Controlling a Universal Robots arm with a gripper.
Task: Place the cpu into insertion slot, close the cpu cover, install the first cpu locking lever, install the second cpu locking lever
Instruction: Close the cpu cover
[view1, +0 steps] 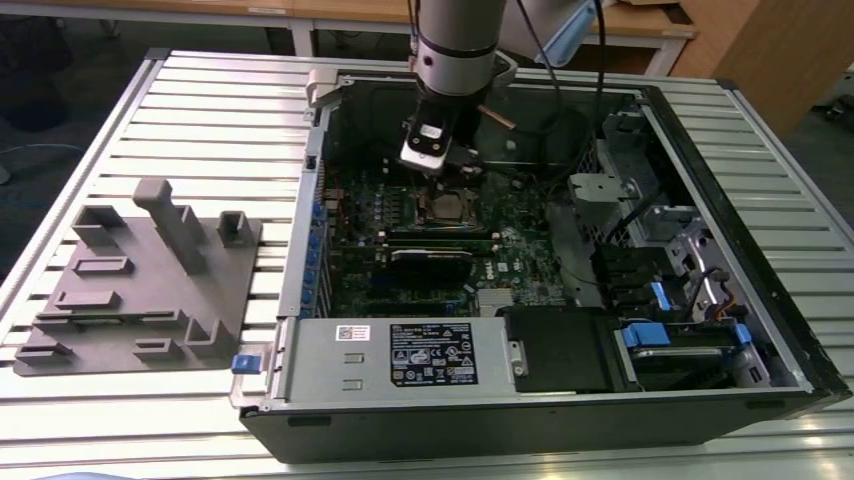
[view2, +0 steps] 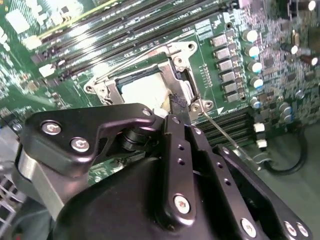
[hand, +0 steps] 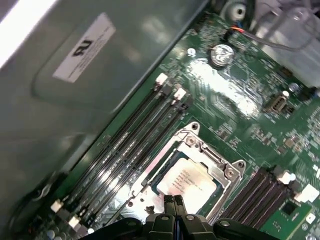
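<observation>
Gripper (hand: 173, 201), fingers pinched together, bears on the cpu cover (hand: 210, 152) framing the seated cpu (hand: 190, 181), apparently to hold it shut.

The cpu (hand: 190, 181) has a dull silver-grey metal top; the cpu cover (hand: 207, 150) is bright, bare metal. The motherboard (hand: 235, 95) looks glossy green. The gripper (hand: 173, 201) is matt black, with shiny screws (view2: 181, 202).

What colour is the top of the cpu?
The cpu top is dull silver-grey; it shows best in the first wrist view.
</observation>
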